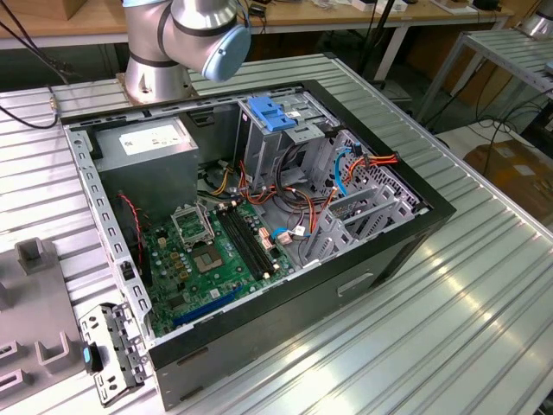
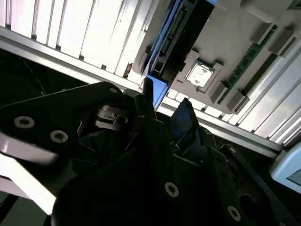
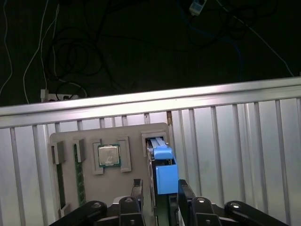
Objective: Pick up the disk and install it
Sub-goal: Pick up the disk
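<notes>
Gripper (image 3: 160,186) was noted open, straddling the disk (image 3: 164,172), which was stood on edge in a grey holder (image 3: 134,134) at the desk (image 3: 235,141) edge.

Robotics lab or workshop: ribbed aluminium table (image 1: 467,294), opened computer case (image 1: 406,233), arm base (image 1: 155,73), wooden workbenches (image 1: 52,22) behind, loose cables (image 3: 70,52).

The disk (image 3: 164,167) is standing on edge in a tray (image 3: 84,134) lying on the bench (image 3: 235,141), with a processor chip (image 3: 108,155) sitting just beside it
</notes>
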Robot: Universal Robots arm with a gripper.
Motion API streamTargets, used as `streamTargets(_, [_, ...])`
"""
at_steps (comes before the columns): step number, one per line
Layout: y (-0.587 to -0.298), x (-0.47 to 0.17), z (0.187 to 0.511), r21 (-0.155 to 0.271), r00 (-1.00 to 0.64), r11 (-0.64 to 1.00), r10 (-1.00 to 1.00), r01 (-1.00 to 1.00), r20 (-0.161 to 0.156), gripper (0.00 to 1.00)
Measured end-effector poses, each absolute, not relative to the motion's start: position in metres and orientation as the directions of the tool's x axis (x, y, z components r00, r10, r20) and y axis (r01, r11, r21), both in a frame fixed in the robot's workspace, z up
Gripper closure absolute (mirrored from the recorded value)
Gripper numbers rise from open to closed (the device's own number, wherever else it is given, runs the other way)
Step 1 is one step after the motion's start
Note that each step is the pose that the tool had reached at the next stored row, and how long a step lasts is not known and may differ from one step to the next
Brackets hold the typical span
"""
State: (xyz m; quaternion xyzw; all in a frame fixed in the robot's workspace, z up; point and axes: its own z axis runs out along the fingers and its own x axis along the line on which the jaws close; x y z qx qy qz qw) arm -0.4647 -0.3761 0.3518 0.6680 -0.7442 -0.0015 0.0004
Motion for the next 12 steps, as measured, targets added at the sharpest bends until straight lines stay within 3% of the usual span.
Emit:
streamTargets(7, [-0.3761,-0.4647,0.3503,0.003,-0.108,0.108,-0.994,-0.994,-0.002,0.57])
streamTargets(9, [-0.3761,-0.4648,0.3491,0.002,-0.107,0.107,-0.994,-0.994,-0.002,0.49])
streamTargets(12, [-0.3757,-0.4657,0.3437,0.003,-0.107,0.107,-0.994,-0.994,-0.001,0.49])
